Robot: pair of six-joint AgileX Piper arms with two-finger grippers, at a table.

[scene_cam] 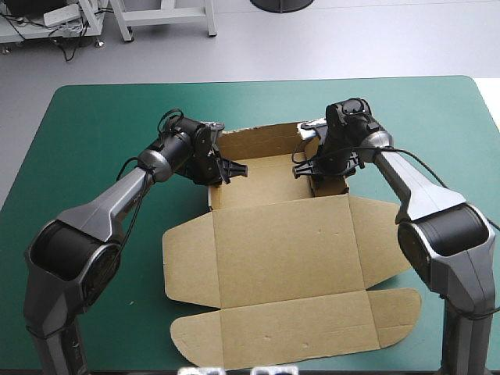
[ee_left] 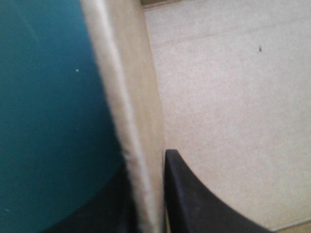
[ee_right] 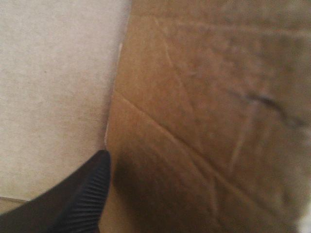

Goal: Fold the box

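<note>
The table under me wears a teal-green cover [scene_cam: 101,117] that runs to all four edges, and past the far edge there is grey floor [scene_cam: 351,39] with a white metal frame and a round black base on it. The brown box [scene_cam: 289,250] lies at the middle of the tabletop, half made. Its tray part sits toward the far edge with the walls standing up, while the lid lies flat toward the near edge, with its rounded side flaps spread out left and right and a long flap reaching almost to the near edge. The board is plain and pale on its inner face, with sharp crease lines where the panels meet. My left gripper [scene_cam: 224,169] is at the tray's left wall [ee_left: 129,97], and my black fingers [ee_left: 194,204] are pressed together on it: one lies against the inner face, the other on the outer side over the cover, with the wall's edge standing upright between them. My right gripper [scene_cam: 306,166] is at the tray's right wall [ee_right: 209,121], close against its shaded brown face beside the tray's paler board. It stands spread and does not pinch that wall.
</note>
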